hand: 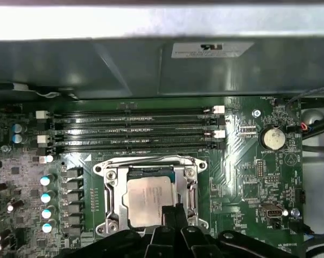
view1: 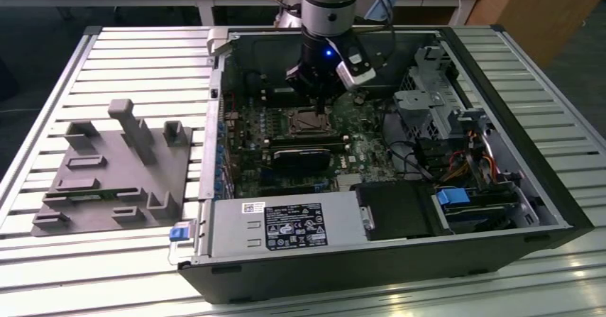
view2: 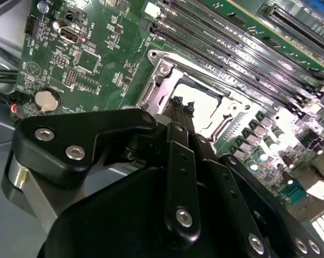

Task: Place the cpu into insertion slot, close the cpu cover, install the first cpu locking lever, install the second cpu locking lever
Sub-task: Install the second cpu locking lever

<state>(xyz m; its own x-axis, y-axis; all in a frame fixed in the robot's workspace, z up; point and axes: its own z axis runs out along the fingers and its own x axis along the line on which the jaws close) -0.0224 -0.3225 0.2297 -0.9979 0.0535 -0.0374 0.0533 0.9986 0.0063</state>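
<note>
Support surface: slatted metal table, ribs running across the exterior view. Resting directly on it: open black computer case lying on its side, toward the exterior view's right. A grey moulded fixture block with upright posts sits just beside the case, toward that view's left.

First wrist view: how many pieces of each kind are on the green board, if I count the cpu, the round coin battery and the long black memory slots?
cpu: 1
round coin battery: 1
long black memory slots: 4
Total: 6
</note>
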